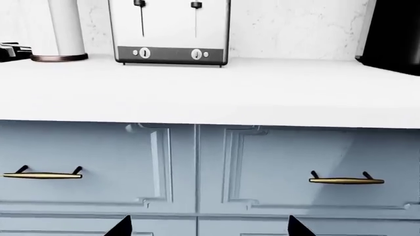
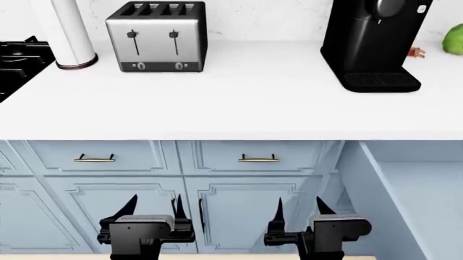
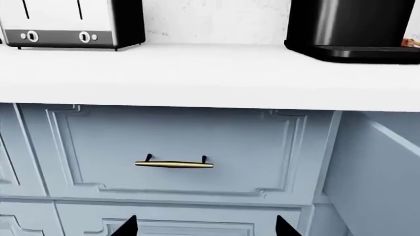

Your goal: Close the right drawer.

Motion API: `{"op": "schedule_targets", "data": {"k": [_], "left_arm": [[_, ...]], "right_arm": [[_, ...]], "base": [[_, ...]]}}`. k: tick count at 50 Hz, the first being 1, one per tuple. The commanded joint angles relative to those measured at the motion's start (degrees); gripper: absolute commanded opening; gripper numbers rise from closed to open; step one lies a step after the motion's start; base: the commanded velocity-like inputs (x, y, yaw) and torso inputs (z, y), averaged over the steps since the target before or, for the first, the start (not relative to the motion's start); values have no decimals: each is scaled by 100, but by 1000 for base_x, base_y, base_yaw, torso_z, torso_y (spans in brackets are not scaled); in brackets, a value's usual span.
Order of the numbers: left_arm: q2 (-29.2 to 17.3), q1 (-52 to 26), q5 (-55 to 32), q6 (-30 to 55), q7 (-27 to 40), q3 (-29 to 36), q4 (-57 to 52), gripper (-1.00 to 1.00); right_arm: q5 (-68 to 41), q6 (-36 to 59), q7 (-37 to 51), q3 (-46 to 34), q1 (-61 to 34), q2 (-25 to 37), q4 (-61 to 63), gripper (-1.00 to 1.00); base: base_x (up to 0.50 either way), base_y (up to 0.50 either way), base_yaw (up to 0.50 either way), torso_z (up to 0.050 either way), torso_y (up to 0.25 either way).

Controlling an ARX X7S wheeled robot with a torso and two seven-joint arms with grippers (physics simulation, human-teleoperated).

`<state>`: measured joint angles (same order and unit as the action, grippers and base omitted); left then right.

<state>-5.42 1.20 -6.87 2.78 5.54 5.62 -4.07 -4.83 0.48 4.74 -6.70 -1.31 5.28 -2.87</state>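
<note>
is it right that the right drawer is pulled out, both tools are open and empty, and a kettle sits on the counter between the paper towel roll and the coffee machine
Not quite: it is a toaster, not a kettle, as the head view shows. The right drawer is closed, and the left tool and right tool are open and empty.

Brushed-metal silver toaster (image 2: pixel 156 37) at eleven o'clock; glossy black plastic coffee machine (image 2: pixel 376 40) at one; smooth matt white countertop (image 2: pixel 231 103); satin-brass bar handles (image 2: pixel 258 158) on matt blue-grey painted fronts.
</note>
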Motion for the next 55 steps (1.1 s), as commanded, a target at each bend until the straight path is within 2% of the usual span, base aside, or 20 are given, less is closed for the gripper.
{"op": "schedule_targets", "data": {"k": [1,14,26,35,42,47,48,55], "left_arm": [[-69,-19,-73,64,107,83,-53,100],[-94,-145,-126,-35,201,167,107,100],[-149,-572,-85,391,320,344,-209,100],[-181,-990,-287,841,366,301,-449,100],[-212,-1430,-347,1422,422,436,-1075,100],[-178,-1693,-447,1449,411,443,-1151,100],[-119,-2197,-573,1959,491,463,-1739,100],[-47,-2681,-760,2395,613,499,-2065,100]], "right_arm": [[-92,-12,68,-79,-30,68,-35,100],[-176,-23,123,-160,-87,132,-10,100],[-84,199,148,-270,-337,319,259,100],[-98,900,227,-271,-657,454,983,100],[-107,1498,190,-326,-987,599,1613,100],[-110,1883,172,-389,-1185,664,1997,100],[-101,2276,78,-468,-1627,730,2305,100],[-81,2694,-6,-621,-2091,771,2520,100]], "base": [[0,0,0,50,0],[0,0,0,50,0],[0,0,0,0,0],[0,0,0,0,0],[0,0,0,0,0],[0,0,0,0,0],[0,0,0,0,0],[0,0,0,0,0]]}}
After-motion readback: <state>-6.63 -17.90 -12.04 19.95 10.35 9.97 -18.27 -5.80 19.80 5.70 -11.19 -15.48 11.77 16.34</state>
